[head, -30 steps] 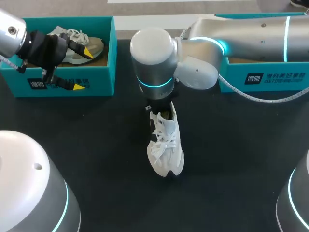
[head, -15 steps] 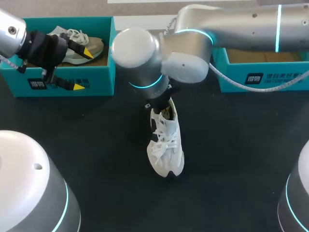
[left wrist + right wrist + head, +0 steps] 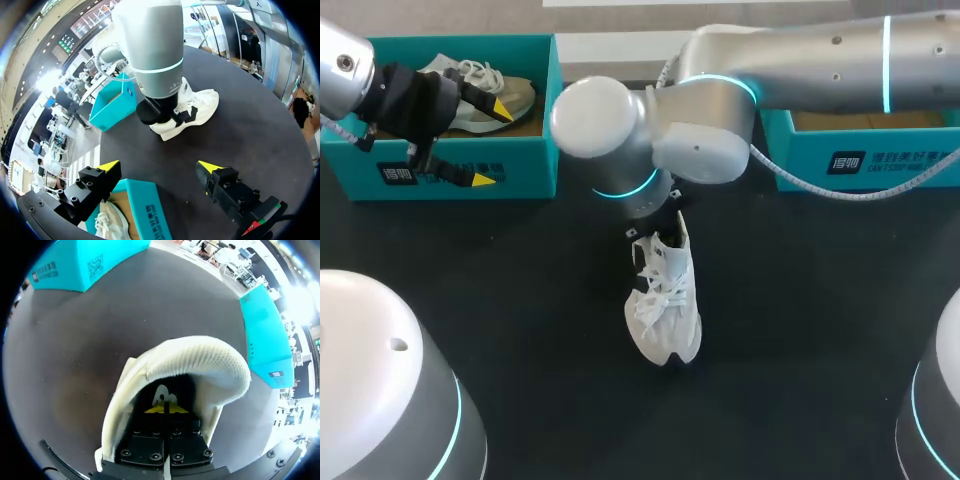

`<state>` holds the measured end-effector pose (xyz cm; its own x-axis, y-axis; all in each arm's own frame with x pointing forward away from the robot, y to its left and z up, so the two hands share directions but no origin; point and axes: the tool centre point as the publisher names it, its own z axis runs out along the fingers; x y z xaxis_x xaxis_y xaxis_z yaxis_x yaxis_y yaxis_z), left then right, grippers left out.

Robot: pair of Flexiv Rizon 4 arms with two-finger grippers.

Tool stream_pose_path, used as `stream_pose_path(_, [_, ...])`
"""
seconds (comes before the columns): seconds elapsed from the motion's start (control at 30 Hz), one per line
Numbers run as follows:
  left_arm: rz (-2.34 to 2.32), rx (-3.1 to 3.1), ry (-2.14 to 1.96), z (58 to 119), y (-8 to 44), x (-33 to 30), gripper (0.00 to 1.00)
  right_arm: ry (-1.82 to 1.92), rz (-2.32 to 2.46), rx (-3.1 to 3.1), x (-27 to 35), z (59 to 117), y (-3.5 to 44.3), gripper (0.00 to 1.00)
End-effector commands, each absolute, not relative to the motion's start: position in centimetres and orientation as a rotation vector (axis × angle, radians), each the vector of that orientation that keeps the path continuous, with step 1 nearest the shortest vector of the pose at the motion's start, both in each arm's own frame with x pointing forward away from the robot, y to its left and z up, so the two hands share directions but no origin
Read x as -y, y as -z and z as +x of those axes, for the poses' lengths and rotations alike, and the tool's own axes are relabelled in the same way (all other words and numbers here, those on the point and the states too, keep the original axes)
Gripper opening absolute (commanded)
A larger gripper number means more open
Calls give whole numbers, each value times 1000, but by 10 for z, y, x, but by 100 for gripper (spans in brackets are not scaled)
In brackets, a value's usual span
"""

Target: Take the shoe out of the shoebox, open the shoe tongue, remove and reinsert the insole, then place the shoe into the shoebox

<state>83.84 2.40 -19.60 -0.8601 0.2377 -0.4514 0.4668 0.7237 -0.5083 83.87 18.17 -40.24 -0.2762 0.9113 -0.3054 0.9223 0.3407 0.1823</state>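
The right arm reaches in from the right, across to the middle of the black table, with its wrist tilted off straight down. The right gripper is sunk into the heel opening of the white shoe, its yellow tips pressed together just above the dark insole. Whether they pinch the insole cannot be told. The shoe stands upright on the table between the two teal shoeboxes, laces tied, toe pointing towards the robot. The left gripper hovers at the left shoebox with its fingers spread wide on either side of the front wall, holding nothing. A second shoe lies inside this box.
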Motion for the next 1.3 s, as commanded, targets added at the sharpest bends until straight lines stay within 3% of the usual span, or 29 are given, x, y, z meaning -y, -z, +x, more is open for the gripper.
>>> stream_pose_path(0.03, [548, -2575, 893, 838, 196, -24, 100, -109, 1653, -2335, -182, 843, 415, 0])
stream_pose_path(0.3, [548, -2575, 893, 838, 196, -24, 100, -142, 1589, -2418, -202, 840, 412, 0])
stream_pose_path(0.73, [548, -2575, 893, 838, 196, -24, 100, -1, 1879, -2356, -200, 820, 340, 0])
stream_pose_path(1.2, [548, -2575, 893, 838, 196, -24, 100, -1, 1879, -2356, -200, 820, 340, 0])
stream_pose_path(1.3, [548, -2575, 893, 838, 196, -24, 100, 88, 2152, -2231, -202, 820, 337, 0])
